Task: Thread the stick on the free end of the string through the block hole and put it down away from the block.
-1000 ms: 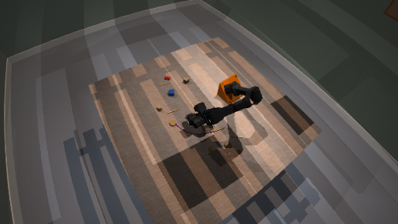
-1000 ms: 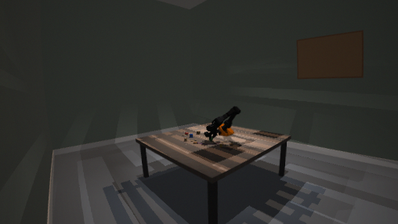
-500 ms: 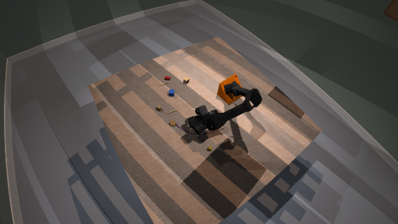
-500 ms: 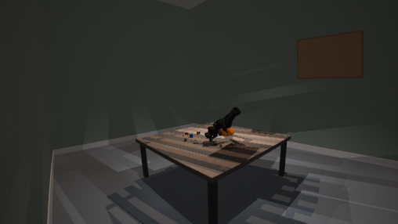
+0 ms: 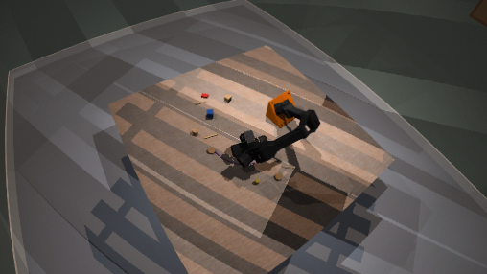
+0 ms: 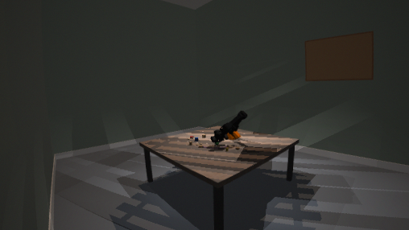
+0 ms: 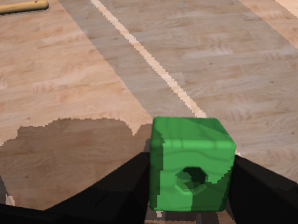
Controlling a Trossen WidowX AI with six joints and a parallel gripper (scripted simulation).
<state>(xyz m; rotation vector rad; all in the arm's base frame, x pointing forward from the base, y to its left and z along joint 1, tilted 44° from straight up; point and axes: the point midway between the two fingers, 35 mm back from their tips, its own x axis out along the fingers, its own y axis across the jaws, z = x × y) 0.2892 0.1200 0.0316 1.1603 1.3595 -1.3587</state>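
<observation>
My gripper [image 7: 188, 163] is shut on the green block [image 7: 172, 155] [image 6: 216, 143], whose hole faces the wrist camera. The arm hides the block in the top view, and its height over the table is hard to tell. The round wooden button [image 5: 211, 150] lies left of the gripper. The purple string [image 5: 219, 154] runs from it toward and past the underside of the gripper, partly hidden. The stick on the string's free end cannot be made out clearly.
A loose stick [image 5: 210, 136], another stick [image 5: 199, 102], a blue cube [image 5: 210, 114], a red piece [image 5: 204, 95] and small wooden blocks [image 5: 227, 98] [image 5: 195, 132] lie beyond. A pale stick [image 5: 288, 167], a wooden disc [image 5: 278, 176] and a yellow piece [image 5: 257, 181] lie nearer.
</observation>
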